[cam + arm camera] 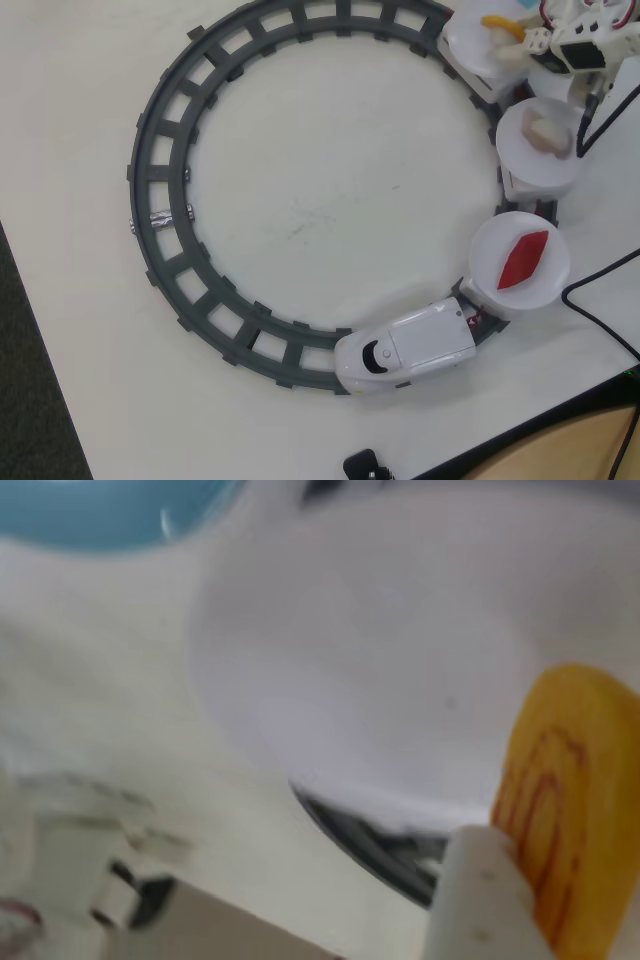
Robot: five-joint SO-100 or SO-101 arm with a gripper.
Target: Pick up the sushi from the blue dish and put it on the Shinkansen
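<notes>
My gripper (516, 34) is at the top right of the overhead view, shut on the sushi (497, 22), a yellow strip. It holds the sushi over the rearmost white plate (472, 48) of the train. In the wrist view a white finger (482, 892) presses the yellow sushi (570, 790) just above that white plate (370, 660). The blue dish (100, 510) shows at the top left of the wrist view. The white Shinkansen (410, 350) stands on the grey ring track (160, 170) at the bottom.
The middle car's plate (528, 165) carries a pale beige piece (545, 132). The plate (500, 245) behind the engine carries a red diamond piece (525, 258). Black cables (600, 300) run along the right side. The table edge lies at the lower right.
</notes>
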